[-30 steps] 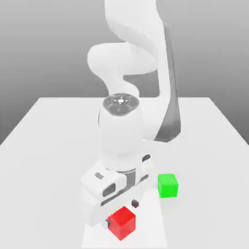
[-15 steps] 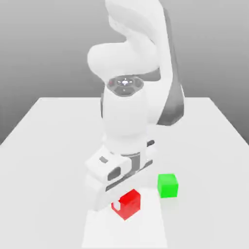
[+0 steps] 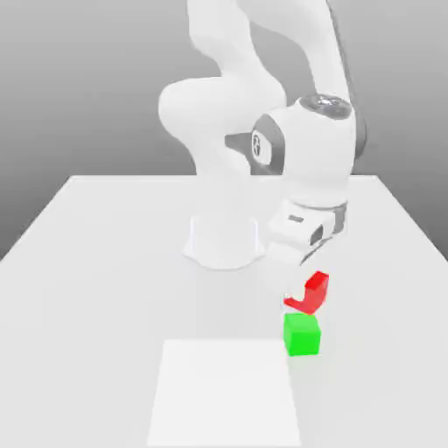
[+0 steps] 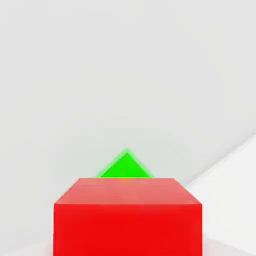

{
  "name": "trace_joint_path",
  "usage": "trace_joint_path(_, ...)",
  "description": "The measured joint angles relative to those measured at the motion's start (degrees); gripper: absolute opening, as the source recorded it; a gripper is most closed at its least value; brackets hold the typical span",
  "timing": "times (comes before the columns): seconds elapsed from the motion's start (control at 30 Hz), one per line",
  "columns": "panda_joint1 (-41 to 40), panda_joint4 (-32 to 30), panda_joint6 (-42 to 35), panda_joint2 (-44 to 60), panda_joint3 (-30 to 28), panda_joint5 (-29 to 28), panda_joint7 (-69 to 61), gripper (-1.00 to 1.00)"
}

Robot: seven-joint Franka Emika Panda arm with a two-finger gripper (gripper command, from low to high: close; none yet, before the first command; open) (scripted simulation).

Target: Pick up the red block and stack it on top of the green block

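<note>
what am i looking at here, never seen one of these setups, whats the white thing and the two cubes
The white thing is a simulated robot arm standing on a white table. One picture comes from a camera off the arm, the other from a camera on the arm's hand, looking past what it carries. The hand is shut on the red block, lifted clear of the table, just above the green block, which sits on the table. In the hand's picture the red block is in front, with a corner of the green block peeking out behind it. Stacking isn't done yet.
</note>
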Motion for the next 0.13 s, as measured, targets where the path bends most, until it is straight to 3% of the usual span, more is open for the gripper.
trace_joint_path(0.03,-0.04,0.08,1.99,2.06,-0.08,-0.32,0.23,-1.00)
trace_joint_path(0.07,0.13,0.14,3.53,3.67,-0.29,-0.60,0.42,1.00)
trace_joint_path(0.13,0.09,0.14,3.52,3.67,-0.30,-0.60,0.42,1.00)
